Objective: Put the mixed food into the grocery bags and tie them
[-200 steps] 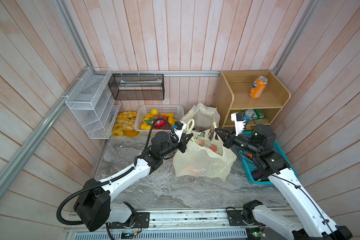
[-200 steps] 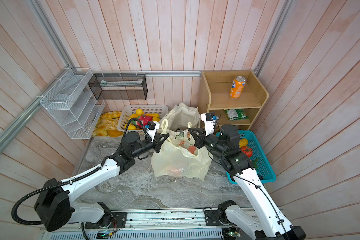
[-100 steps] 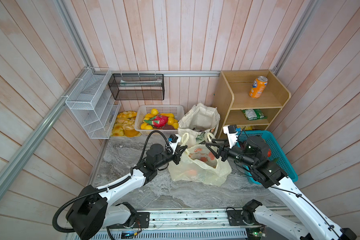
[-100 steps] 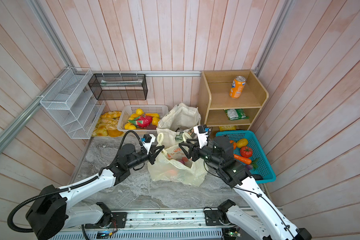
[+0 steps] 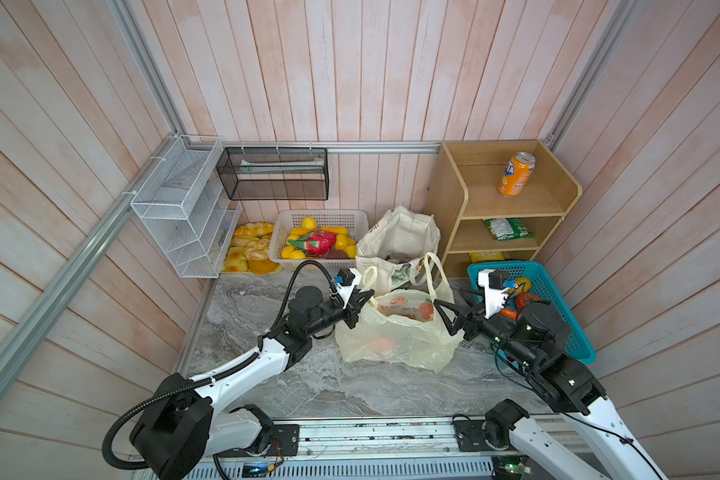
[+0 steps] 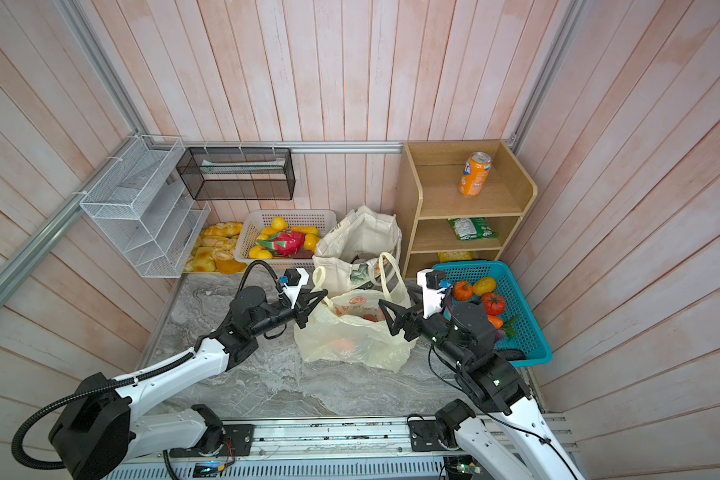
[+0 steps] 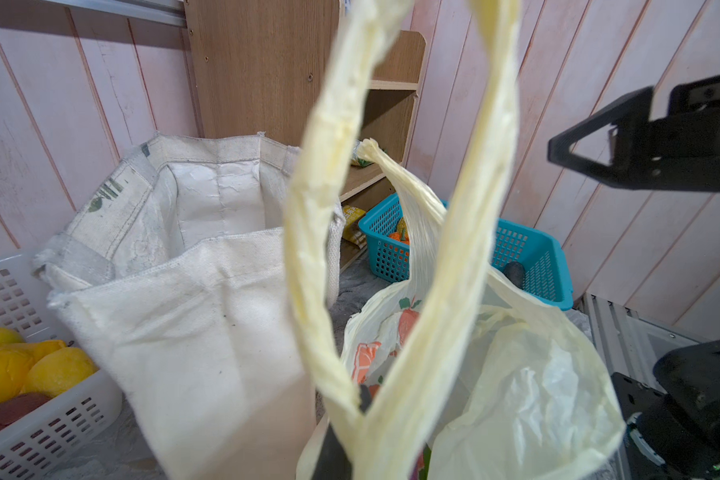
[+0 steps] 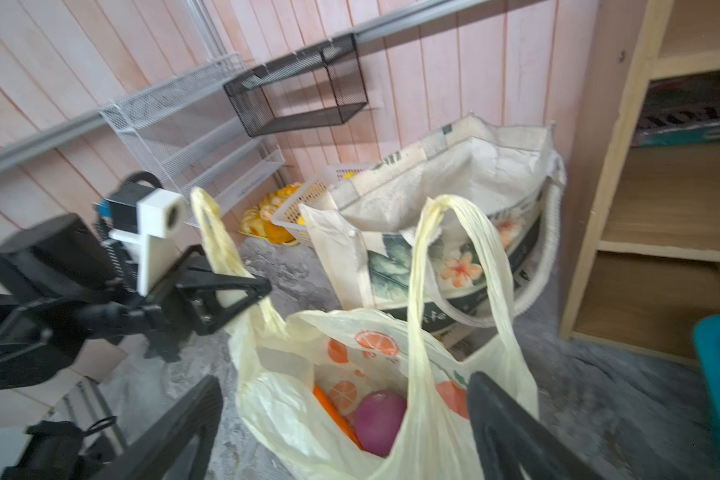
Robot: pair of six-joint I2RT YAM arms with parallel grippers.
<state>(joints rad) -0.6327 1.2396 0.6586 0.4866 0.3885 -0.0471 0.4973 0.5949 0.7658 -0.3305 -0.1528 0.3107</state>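
The pale-yellow plastic grocery bag (image 5: 395, 336) (image 6: 350, 340) rests on the marble table, mouth up. My left gripper (image 5: 363, 297) (image 6: 317, 297) (image 7: 350, 419) is shut on its left loop handle (image 8: 213, 232). My right gripper (image 5: 454, 305) (image 6: 398, 307) (image 8: 341, 419) stands wide open at the bag's right side. The right handle (image 8: 433, 249) rises free between its fingers. Inside the bag lie mixed food: a purple round piece (image 8: 379, 419) and an orange piece (image 8: 333, 411). The cream canvas tote (image 5: 395, 245) (image 7: 208, 316) stands open just behind.
A blue basket (image 5: 558, 286) of vegetables sits right of my right arm. Behind it, a wooden shelf (image 5: 454, 208) carries an orange soda can (image 5: 515, 173) and a green packet (image 5: 508, 228). A white fruit basket (image 5: 321, 216), bread (image 5: 250, 249) and wire racks (image 5: 184, 208) line the back left.
Both arms came down and toward the front, setting the plastic bag on the table. My right gripper opened and let go of the right handle. The left stayed shut on its handle.
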